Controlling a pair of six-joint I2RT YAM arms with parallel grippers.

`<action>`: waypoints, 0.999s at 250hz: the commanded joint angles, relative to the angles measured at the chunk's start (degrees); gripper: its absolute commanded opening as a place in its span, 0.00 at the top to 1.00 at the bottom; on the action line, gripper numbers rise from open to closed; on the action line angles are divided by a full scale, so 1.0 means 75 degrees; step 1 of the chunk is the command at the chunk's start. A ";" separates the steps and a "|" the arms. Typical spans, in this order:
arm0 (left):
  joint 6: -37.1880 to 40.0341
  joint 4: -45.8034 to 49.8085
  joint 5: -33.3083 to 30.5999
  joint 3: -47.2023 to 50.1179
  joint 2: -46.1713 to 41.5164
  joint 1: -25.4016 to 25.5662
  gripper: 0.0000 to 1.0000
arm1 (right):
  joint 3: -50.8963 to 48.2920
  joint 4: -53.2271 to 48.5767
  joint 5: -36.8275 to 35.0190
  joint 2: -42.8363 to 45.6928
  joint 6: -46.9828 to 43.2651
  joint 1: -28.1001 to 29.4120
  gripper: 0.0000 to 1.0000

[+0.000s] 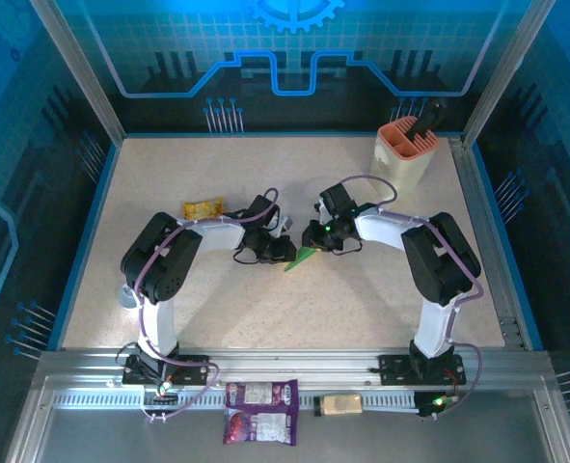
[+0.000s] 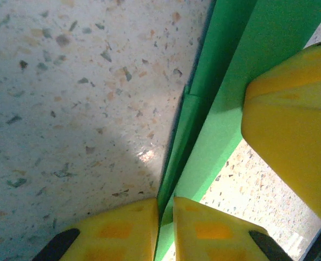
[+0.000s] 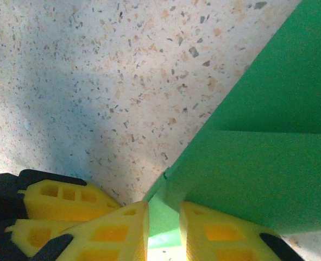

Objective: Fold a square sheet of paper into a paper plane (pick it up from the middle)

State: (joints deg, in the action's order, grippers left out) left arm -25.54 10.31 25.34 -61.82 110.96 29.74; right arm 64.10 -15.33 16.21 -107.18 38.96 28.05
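The square sheet of paper, thin green paper creased into a narrow pointed shape, is lying near the middle of the speckled beige table in your overhead view, and the left gripper and right gripper are meeting over it from either side. A flat yellow snack packet is resting just behind the left arm. A peach plastic holder is standing at the far right corner, and a purple foil packet is lying on the near rail. From up here you are not seeing how either pair of jaws is standing.

Your left wrist camera is settling that for its own side: the left gripper is holding its yellow pads slightly apart around the paper, with stacked folded edges running away from them. A yellow finger of the other gripper is pressing in from the right.

Your right wrist camera is showing the paper's broad creased face instead. The right gripper is straddling its lower corner with pads narrowly apart, and you cannot tell whether they are gripping.
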 commanded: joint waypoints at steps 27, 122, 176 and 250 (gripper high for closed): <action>0.0024 0.0349 -0.0332 0.0077 0.0498 0.0018 0.82 | 0.0125 0.0021 -0.0018 -0.0221 -0.0126 -0.0116 0.76; 0.0017 0.0337 -0.0309 0.0102 0.0497 0.0020 0.83 | 0.0219 -0.0053 0.0022 -0.0423 -0.0270 -0.0154 0.76; 0.0013 0.0352 -0.0297 0.0107 0.0499 0.0026 0.84 | 0.0265 -0.0140 0.0008 -0.0522 -0.0340 -0.0152 0.77; 0.0029 0.0337 -0.0309 0.0136 0.0484 0.0020 0.85 | 0.0351 -0.0117 0.0190 -0.0584 -0.0517 -0.0157 0.78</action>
State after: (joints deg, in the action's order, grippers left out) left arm -25.54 10.41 25.36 -61.82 111.07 29.61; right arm 65.39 -15.55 16.69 -110.21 36.80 27.66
